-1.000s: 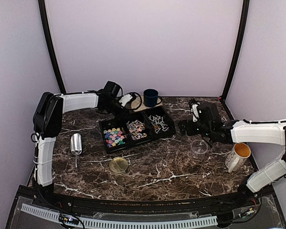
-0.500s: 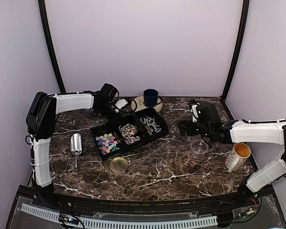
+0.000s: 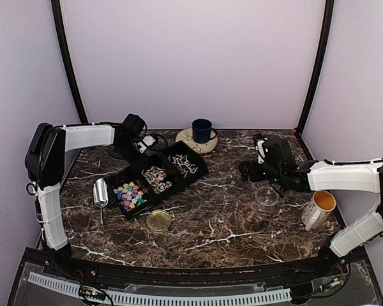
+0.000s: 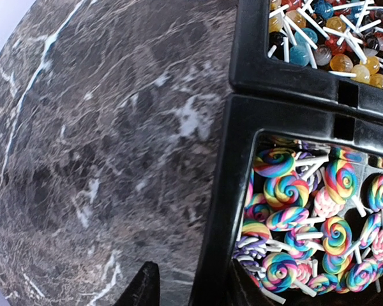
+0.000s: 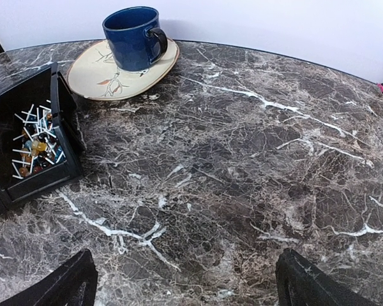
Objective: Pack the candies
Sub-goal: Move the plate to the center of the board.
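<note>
Dark veined surface point(image 5: 242, 172) across the whole view. At top left, blue mug point(image 5: 133, 37) upright on cream plate point(image 5: 102, 80). At left edge, black tray point(image 5: 67, 121), its end compartment holding stick candies point(image 5: 35, 146). Claw point(image 5: 185, 280) tips in both bottom corners, spread wide.

Lab booth: plain walls point(image 3: 191, 64), marble tbl point(image 3: 242, 236).

Soft, even light, faint shadows, sharp wrist views with slight edge distortion.
</note>
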